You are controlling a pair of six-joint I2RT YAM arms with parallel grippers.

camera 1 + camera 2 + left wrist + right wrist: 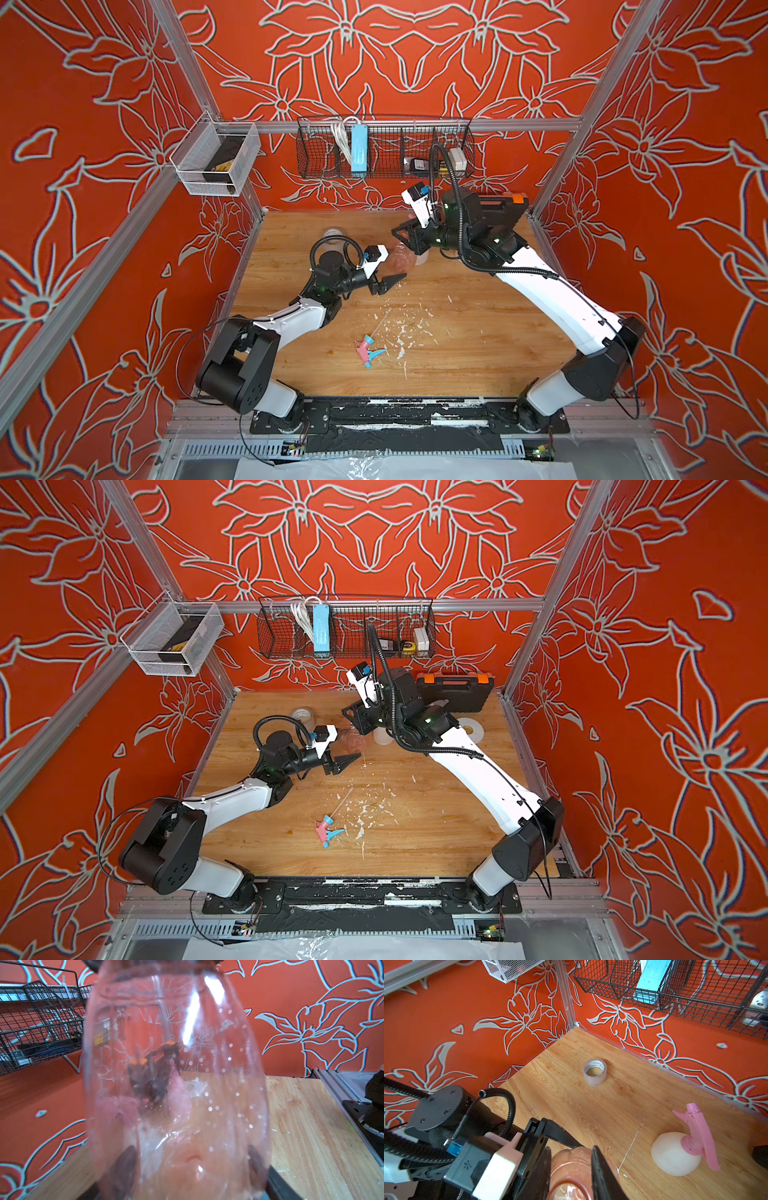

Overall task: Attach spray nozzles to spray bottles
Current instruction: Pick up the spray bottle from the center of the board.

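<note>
1. The right gripper (pixel 571 1148) is closed on the clear bottle (pixel 400 259). In the right wrist view its fingers (pixel 602 1167) press against the bottle from both sides.
2. The clear bottle sits over the back middle of the table (pixel 457 374), between the two arms. I cannot tell whether its base touches the wood.
3. The left gripper (pixel 397 279) reaches in from the left, level with the bottle's lower part. In the left wrist view the bottle fills the frame. The left fingers (pixel 124 1165) show as dark blurs through its wall, one toward each side, partly apart. I cannot tell whether they squeeze the bottle or only flank it.
4. The white bottle (pixel 675 1153) stands on the table just beside the clear bottle, partly under the right arm in both top views. The pink nozzle (pixel 699 1132) is seated on its neck.
5. The blue nozzle (pixel 368 351) lies on its side near the front middle of the table, well apart from both grippers. Its thin tube points toward the back, and white flecks are scattered beside it.
6. A tape roll (pixel 595 1072) stands flat near the back left corner.
7. A wider white roll (pixel 471 729) lies near the right arm, in front of a black case (pixel 455 692) with orange clasps against the back wall.
</note>
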